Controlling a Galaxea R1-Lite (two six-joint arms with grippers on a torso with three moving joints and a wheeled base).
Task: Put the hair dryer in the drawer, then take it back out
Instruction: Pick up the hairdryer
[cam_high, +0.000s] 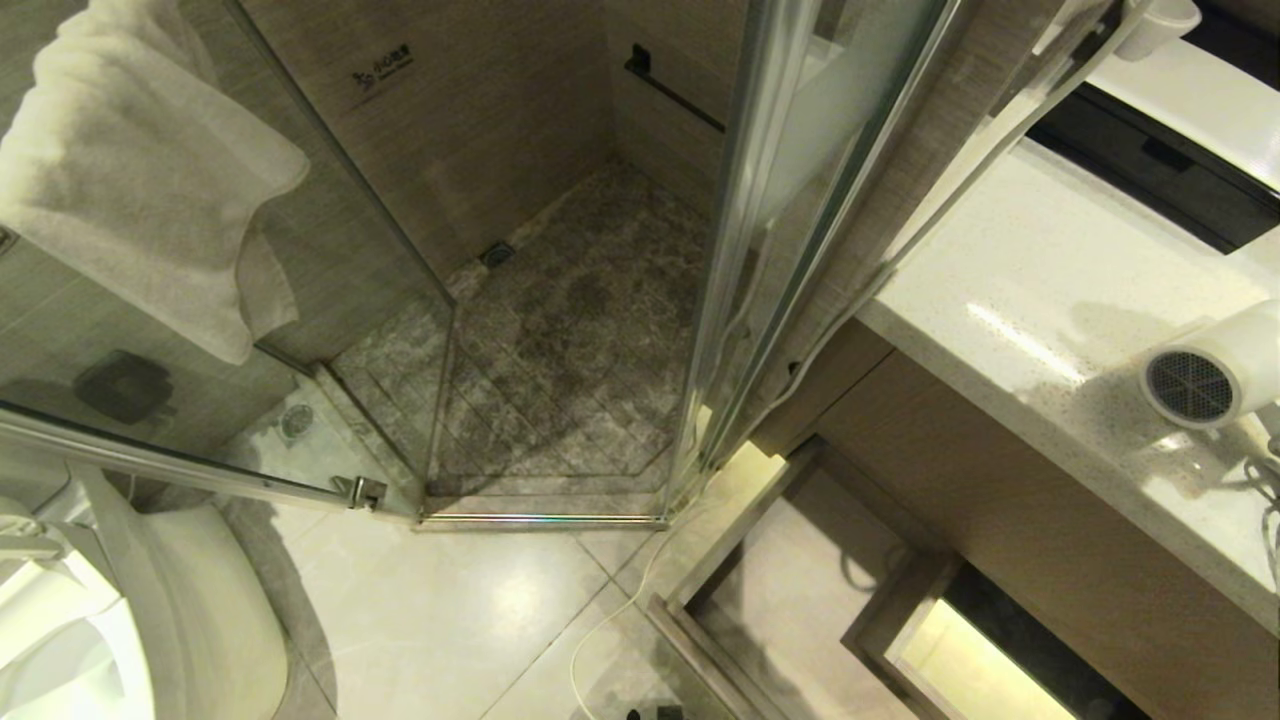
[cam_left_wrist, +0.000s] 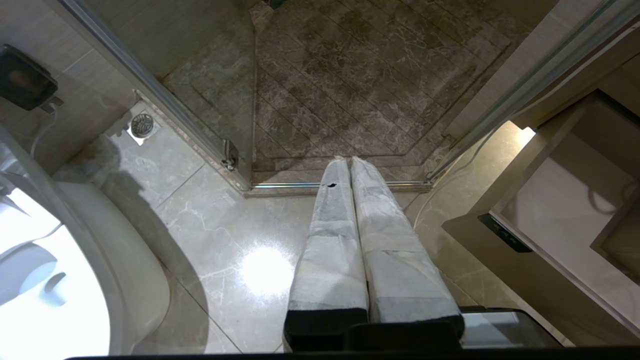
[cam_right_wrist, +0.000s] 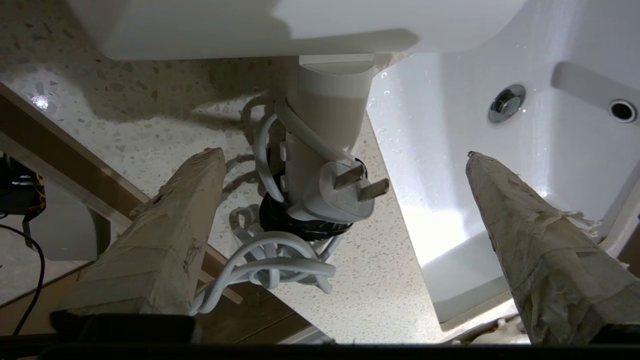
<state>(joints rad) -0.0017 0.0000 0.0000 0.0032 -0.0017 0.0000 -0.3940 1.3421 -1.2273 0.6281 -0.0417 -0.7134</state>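
So the hair dryer (cam_high: 1215, 372) sits on the desk (cam_high: 1040, 290) at the far right of the head view, a glossy white speckled stone slab with a squared edge. It's a stubby white plastic thing: short cylinder barrel, round grey mesh grille facing the camera. In the right wrist view you get the straight handle (cam_right_wrist: 327, 115) with the smooth white cord (cam_right_wrist: 270, 265) wound around it and piled in loose loops on the stone, and a chunky two-pin plug (cam_right_wrist: 340, 192) with flat metal blades tucked against the handle.

The right gripper (cam_right_wrist: 345, 155) is over the desk with its fingers (cam_right_wrist: 170, 230) spread wide, one either side of the handle and plug, not touching them. They're long tapered wedges wrapped in frayed beige tape, pretty ragged at the tips. Beyond the dryer is the sink (cam_right_wrist: 525, 115), smooth white ceramic, with a shiny round drain plug and an overflow hole.

The drawer (cam_high: 790, 590) is pulled open below the desk at the lower right, light wood grain, shallow, with a boxy cut-out inside. A small black rectangular plate (cam_left_wrist: 505, 234) sits on its low front.

The left gripper (cam_left_wrist: 345, 159) hangs over the polished pale marble floor tiles (cam_left_wrist: 240, 250), its taped fingers (cam_left_wrist: 327, 240) pressed flat together, gripping nothing. Ahead of it is the glass shower stall with brown veined stone flooring (cam_high: 570, 340). A fluffy white towel (cam_high: 140, 170) hangs at the upper left, and a rounded white toilet (cam_high: 150, 620) sits at the lower left.
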